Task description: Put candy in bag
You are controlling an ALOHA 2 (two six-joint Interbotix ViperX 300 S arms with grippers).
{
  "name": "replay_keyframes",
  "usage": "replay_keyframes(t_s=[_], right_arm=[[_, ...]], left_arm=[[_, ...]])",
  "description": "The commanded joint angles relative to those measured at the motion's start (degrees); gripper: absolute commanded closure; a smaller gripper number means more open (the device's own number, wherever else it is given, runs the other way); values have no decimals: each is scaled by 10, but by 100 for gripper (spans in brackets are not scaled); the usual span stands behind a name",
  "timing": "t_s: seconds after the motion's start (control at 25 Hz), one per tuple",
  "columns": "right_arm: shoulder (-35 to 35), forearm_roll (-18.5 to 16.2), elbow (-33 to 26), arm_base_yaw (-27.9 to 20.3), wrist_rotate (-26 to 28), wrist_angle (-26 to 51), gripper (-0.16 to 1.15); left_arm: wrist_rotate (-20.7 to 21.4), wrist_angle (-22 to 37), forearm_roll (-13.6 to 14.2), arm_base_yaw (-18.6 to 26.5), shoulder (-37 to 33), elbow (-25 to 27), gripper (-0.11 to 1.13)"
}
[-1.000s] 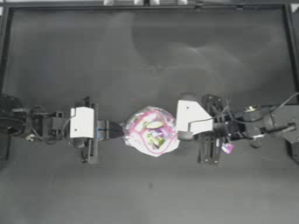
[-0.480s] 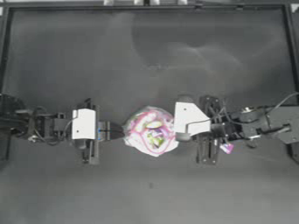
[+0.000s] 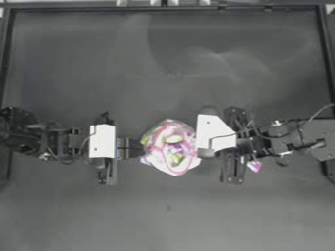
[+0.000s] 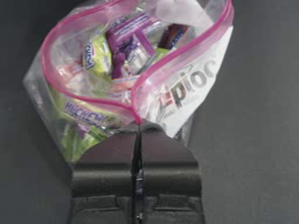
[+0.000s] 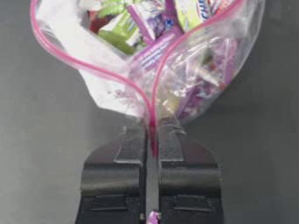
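From overhead I see the bag [image 3: 169, 148] sitting on the dark surface [image 3: 170, 63] at mid-width, in the nearer half, held between my two arms. The left hand [image 3: 134, 148] reaches in from the left and is clamped on the bag's left end — in the left wrist view its jaws are pressed together on the pink seal strip [image 4: 93, 98] where the two sides of the strip meet. The right hand [image 3: 204, 147] reaches in from the right and is likewise closed on the bag's opposite end; the right wrist view shows the strip pinched between its jaws. Between the two grips the mouth of the bag stands open as a pink loop, with green, purple and white wrapped sweets [image 4: 125, 48] visible inside through the clear plastic. The candy [image 3: 254, 166] lies on the surface to the right of the bag, beside the right arm's wrist, outside the bag. The surface is a plain dark matte sheet with a darker raised border [image 3: 163, 7] along its far edge and sides. I can make out nothing of the room beyond the border.
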Motion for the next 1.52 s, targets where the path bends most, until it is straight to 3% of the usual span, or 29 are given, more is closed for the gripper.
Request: replay_keyframes(t_s=[0.04, 0.52, 1.16, 1.32, 1.52], right_arm=[[-8, 3, -4, -1, 1, -2, 77], [-12, 14, -5, 0, 3, -7, 72], [-35, 18, -4, -1, 6, -19, 10], [-37, 18, -4, -6, 6, -17, 2], [-56, 16, 4, -20, 4, -1, 2]], left_arm=[[1, -2, 0, 1, -13, -8, 96], [1, -2, 0, -4, -18, -11, 96], [0, 8, 0, -10, -25, -12, 96], [0, 9, 0, -11, -25, -13, 96], [1, 9, 0, -11, -24, -13, 96]])
